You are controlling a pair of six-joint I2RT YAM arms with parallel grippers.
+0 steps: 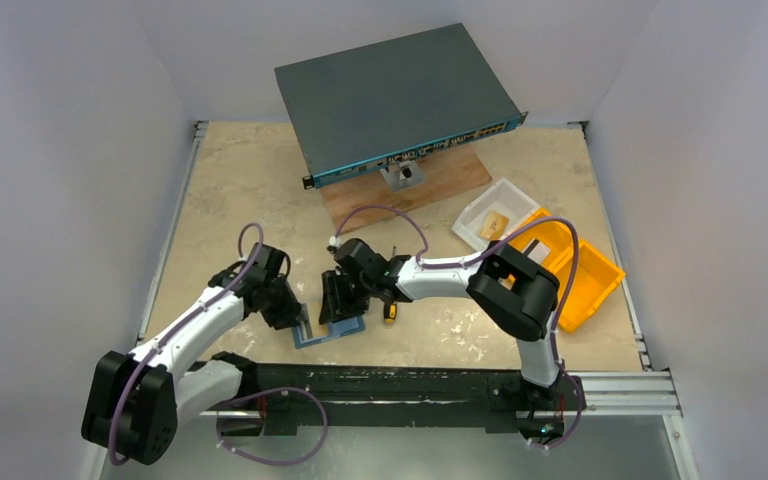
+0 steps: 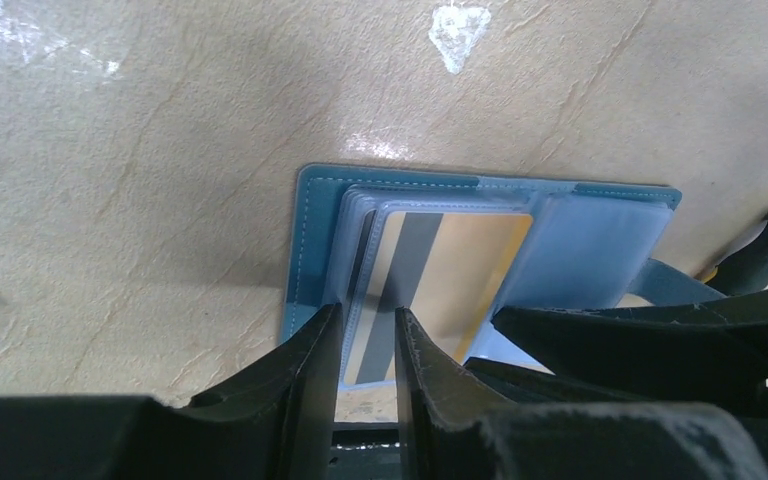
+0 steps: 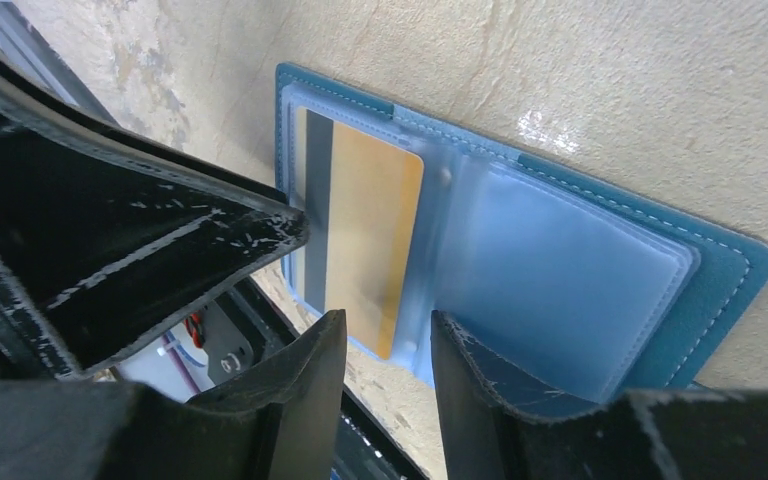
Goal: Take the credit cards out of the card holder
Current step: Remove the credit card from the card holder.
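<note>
The card holder (image 1: pixel 332 332) lies open and flat on the table, teal outside with clear sleeves inside (image 2: pixel 310 230) (image 3: pixel 730 270). A gold credit card (image 2: pixel 460 270) with a grey stripe shows in the left sleeve (image 3: pixel 370 230). My left gripper (image 2: pixel 365 325) stands at the holder's near left edge (image 1: pixel 295 315). Its fingers are a narrow gap apart, and the sleeve's edge and the card's stripe show through that gap. My right gripper (image 3: pixel 388 330) is open over the sleeves' fold at the near edge (image 1: pixel 340 300). Its fingers (image 2: pixel 660 340) cover part of the right sleeve.
A dark network switch box (image 1: pixel 390 95) rests tilted on a wooden board (image 1: pixel 440 185) at the back. A white tray (image 1: pixel 495 215) and an orange bin (image 1: pixel 585 275) stand to the right. A small yellow-and-black tool (image 1: pixel 390 312) lies beside the holder. A black rail (image 1: pixel 410 385) runs along the front edge.
</note>
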